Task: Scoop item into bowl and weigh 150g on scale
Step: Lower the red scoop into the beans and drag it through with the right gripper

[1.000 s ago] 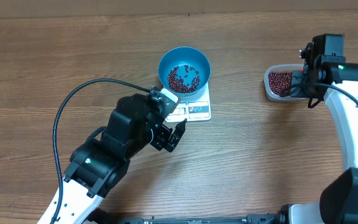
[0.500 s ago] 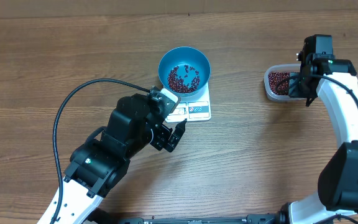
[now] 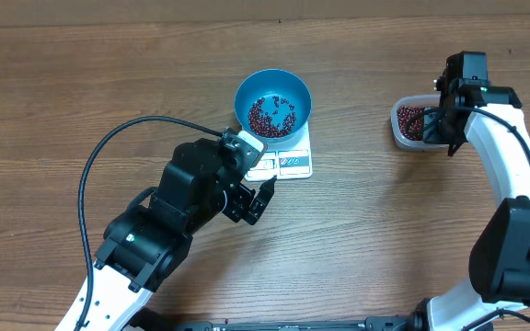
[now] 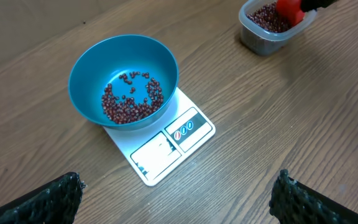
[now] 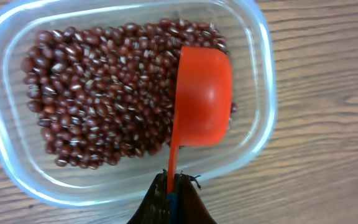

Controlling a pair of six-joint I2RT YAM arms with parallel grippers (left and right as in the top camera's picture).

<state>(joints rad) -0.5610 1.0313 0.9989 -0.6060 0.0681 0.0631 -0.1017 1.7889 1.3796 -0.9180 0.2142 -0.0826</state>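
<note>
The blue bowl (image 3: 273, 92) stands on the white scale (image 3: 290, 163), with a thin layer of red-brown beans (image 4: 131, 98) in its bottom. My left gripper (image 4: 179, 186) hangs open over bare wood just in front of the scale (image 4: 166, 149), nothing between its fingers. At the right, my right gripper (image 5: 173, 182) is shut on the thin handle of a red scoop (image 5: 202, 96). The scoop's cup lies over the beans (image 5: 98, 93) at the right side of the clear tub (image 5: 260, 118). No beans show on the scoop's red face.
The clear tub (image 3: 401, 136) sits on the wooden table at the right, a good way from the bowl (image 4: 82, 81). A black cable (image 3: 109, 152) loops from the left arm across the left part of the table.
The right arm has shifted slightly left and towards the tub, carrying the scoop further over the beans. The left arm, bowl and scale have not moved.
</note>
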